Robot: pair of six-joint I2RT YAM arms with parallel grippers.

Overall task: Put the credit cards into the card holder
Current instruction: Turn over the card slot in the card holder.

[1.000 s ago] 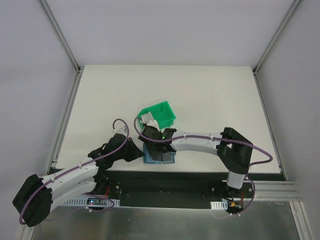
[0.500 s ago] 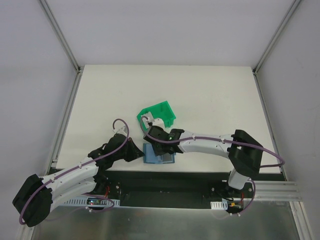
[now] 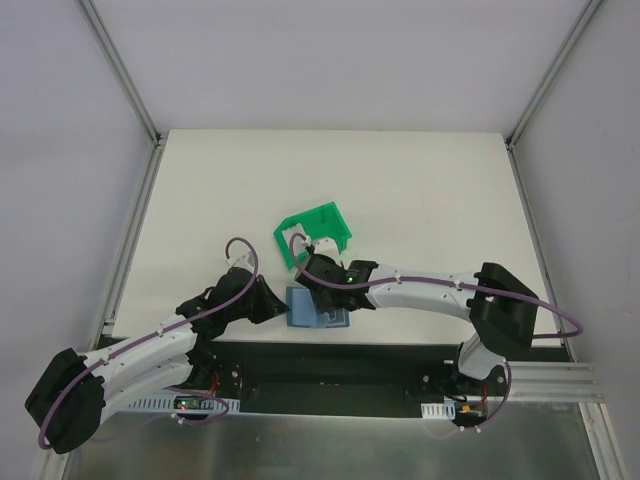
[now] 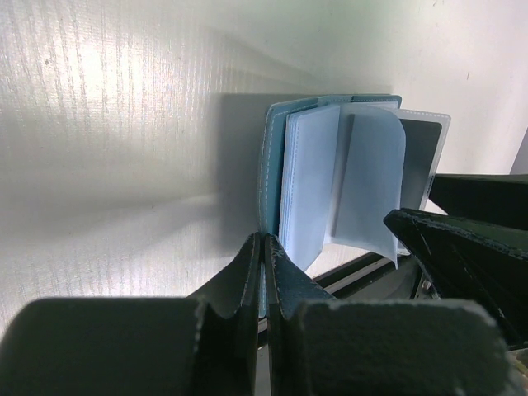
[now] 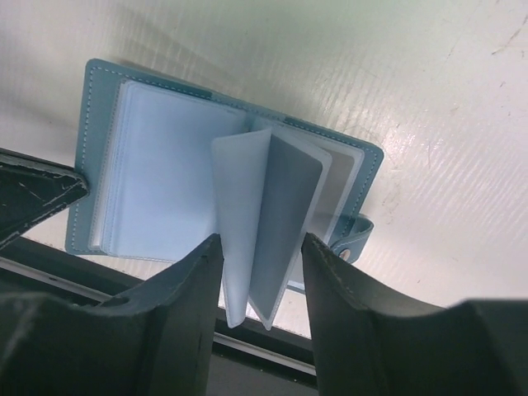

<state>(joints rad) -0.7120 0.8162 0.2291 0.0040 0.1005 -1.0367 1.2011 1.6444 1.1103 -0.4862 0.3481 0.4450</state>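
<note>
Lower centre of the overhead view, at the near edge of the white table, you have the card holder lying open. Its teal cover is down and its pale blue sleeves face up. Its near edge stops just short of the black mounting strip that runs along the table front. Just above it in that view stands the green bin, near the holder. The right arm's wrist overlaps the bin's near rim, so you cannot judge its contents.

Left gripper: clenched on an edge of the holder's cover. The left wrist view shows the teal edge pinched between both fingers.

Right gripper: spread wide above the holder's middle, gripping nothing. Two loose sleeves stand up from the spine in the gap between its fingers. The right-hand leaf of the pair shows dark grey, and you cannot tell whether that is a card inside it or shade. The other sleeves lie flat toward the left of the right wrist view. The snap tab sticks out at the holder's right edge there.

Obstructions: both arms converge on the holder, one from the lower left and one from the right. The right forearm crosses above the table just to the right of the holder. Purple cable loops up from the left wrist beside the bin.
</note>
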